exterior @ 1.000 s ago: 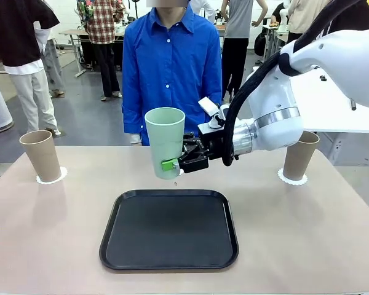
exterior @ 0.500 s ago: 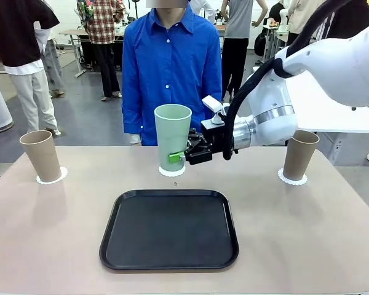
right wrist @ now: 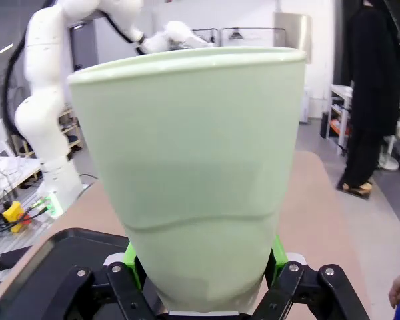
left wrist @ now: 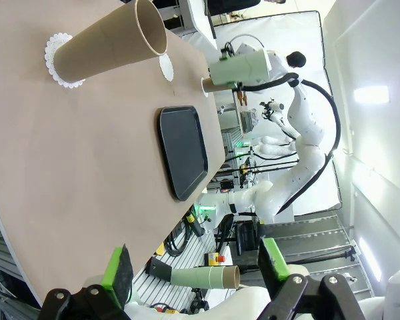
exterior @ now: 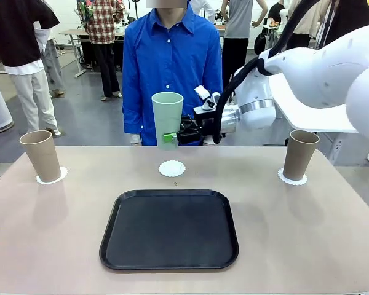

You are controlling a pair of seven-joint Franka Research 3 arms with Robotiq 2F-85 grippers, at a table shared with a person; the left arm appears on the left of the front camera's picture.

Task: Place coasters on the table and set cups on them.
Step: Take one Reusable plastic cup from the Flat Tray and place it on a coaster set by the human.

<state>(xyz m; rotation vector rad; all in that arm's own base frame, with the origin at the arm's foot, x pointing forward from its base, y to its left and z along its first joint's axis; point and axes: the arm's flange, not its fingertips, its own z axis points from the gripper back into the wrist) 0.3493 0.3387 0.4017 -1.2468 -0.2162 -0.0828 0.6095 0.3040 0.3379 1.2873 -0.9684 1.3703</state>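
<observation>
Behind the bench lies a grey floor (exterior: 89,120), the landmark for the rest. People stand on it at the far left, near a distant work table (exterior: 74,34). To the floor's right stands a white rectangular table (exterior: 323,104). In the left wrist view a bright light panel (left wrist: 372,95) glows on a white wall (left wrist: 380,40).

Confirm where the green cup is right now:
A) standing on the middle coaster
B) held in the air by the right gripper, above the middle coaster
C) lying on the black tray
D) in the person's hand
B: the right gripper is clamped on the green cup, which hangs upright clear of the table, while the middle coaster lies bare below it.
</observation>
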